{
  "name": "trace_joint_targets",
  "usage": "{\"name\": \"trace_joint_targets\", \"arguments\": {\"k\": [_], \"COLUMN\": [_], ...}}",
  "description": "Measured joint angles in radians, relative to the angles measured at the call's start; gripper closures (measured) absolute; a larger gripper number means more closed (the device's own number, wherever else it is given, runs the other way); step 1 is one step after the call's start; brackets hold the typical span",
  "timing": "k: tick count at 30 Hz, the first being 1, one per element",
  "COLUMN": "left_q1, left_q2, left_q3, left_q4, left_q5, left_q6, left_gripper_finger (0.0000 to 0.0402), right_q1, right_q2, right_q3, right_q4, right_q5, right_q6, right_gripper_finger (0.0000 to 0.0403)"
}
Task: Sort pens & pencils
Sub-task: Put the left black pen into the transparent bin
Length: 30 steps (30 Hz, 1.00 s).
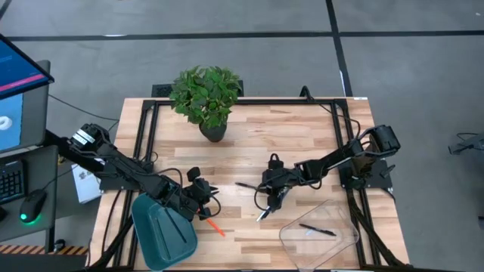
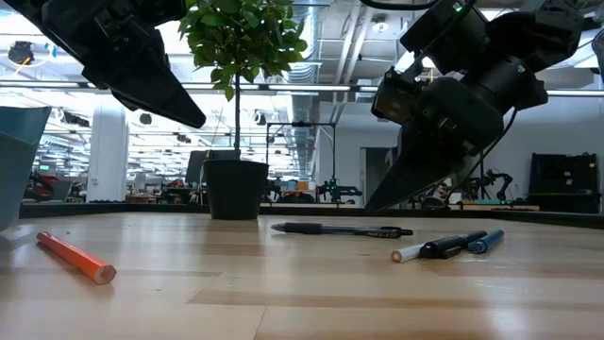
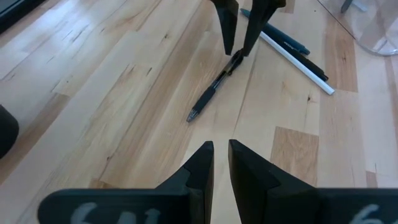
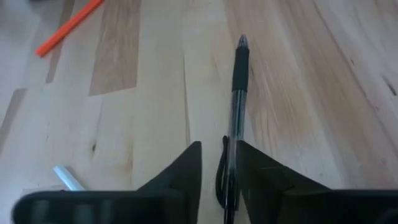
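At the near edge of the bench (image 1: 302,136), a teal tray (image 1: 162,230) sits at the left and a clear tray (image 1: 321,233) at the right; the clear tray holds one dark pen (image 1: 317,230). An orange pencil (image 1: 215,226) lies flat on the bench just right of the teal tray. Just beyond it, the left gripper (image 1: 206,195) hangs above the wood, its fingers (image 3: 199,165) narrowly parted and holding nothing. At mid-bench, three sticks, whitish, black and blue (image 2: 448,247), lie together just below the right gripper (image 1: 268,189). That gripper is lowered over the clip end of a black pen (image 4: 236,93) lying flat on the bench; its fingers (image 4: 186,168) stand slightly apart on either side of the barrel, and contact cannot be told. A potted plant (image 1: 206,94) stands at the far side.
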Motion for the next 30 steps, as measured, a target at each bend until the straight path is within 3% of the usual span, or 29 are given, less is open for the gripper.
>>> {"name": "trace_joint_targets", "arguments": {"k": [11, 19, 30], "left_q1": [0.000, 0.000, 0.000], "left_q2": [0.000, 0.000, 0.000], "left_q3": [0.000, 0.000, 0.000], "left_q4": [0.000, 0.000, 0.000], "left_q5": [0.000, 0.000, 0.000], "left_q6": [0.000, 0.000, -0.005], "left_gripper_finger": [0.0360, 0.0360, 0.0360], "right_q1": [0.024, 0.061, 0.083], "right_q2": [0.017, 0.017, 0.047], "right_q3": [0.000, 0.001, 0.001], "right_q4": [-0.034, -0.022, -0.006], "right_q5": [0.089, 0.160, 0.167], "right_q6": [0.053, 0.055, 0.076], "right_gripper_finger": [0.0227, 0.0233, 0.0258]}}
